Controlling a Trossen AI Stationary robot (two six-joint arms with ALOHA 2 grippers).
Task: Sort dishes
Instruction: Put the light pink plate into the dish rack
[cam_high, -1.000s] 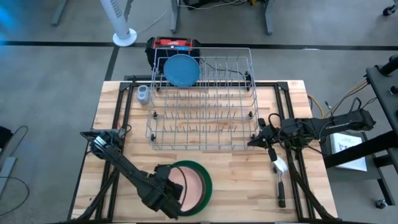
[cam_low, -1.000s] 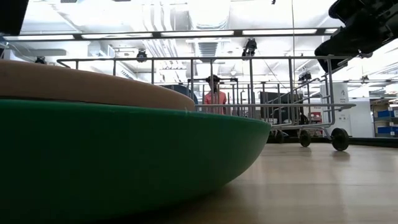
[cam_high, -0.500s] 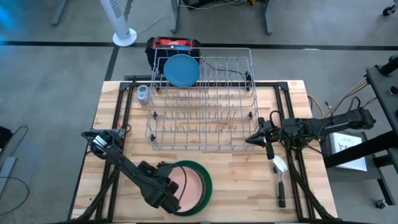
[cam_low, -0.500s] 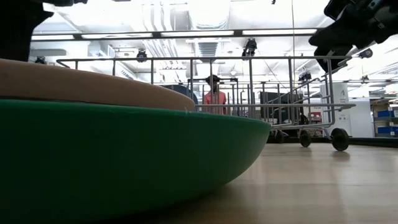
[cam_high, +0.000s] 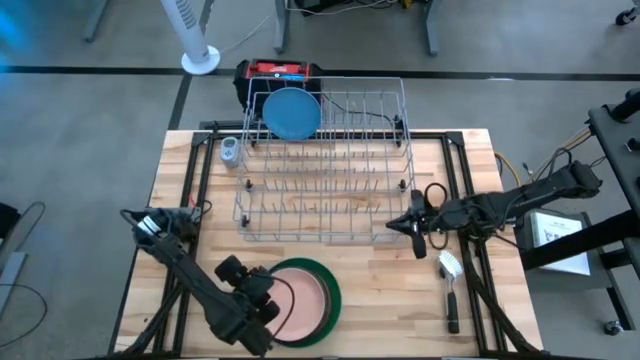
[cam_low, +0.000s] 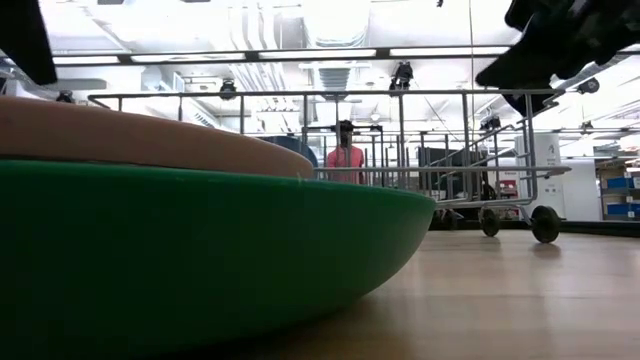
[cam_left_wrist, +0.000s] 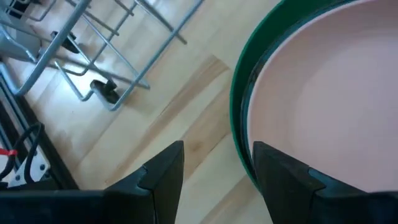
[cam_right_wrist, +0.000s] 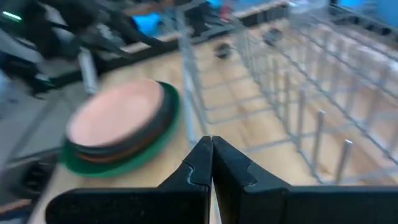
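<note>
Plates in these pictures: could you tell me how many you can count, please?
5 show: a light blue plate upright in the wire rack, and a stack of pink plate, dark grey plate, orange-brown plate and green plate. More may hide within the stack.

Even, bright overhead lighting from ceiling strip lights (cam_low: 330, 52), soft shadows on the table (cam_high: 390, 280); right wrist view motion-blurred, near green plate (cam_low: 200, 260) defocused in low view.

Support: wooden table (cam_high: 380, 290), light planks, black frame.
Far half: grey wire rack (cam_high: 325, 165).
Near edge: green plate (cam_high: 328, 283), base of stack.
Right side: brush (cam_high: 451, 290).
Far left corner: small grey object (cam_high: 230, 152).
</note>
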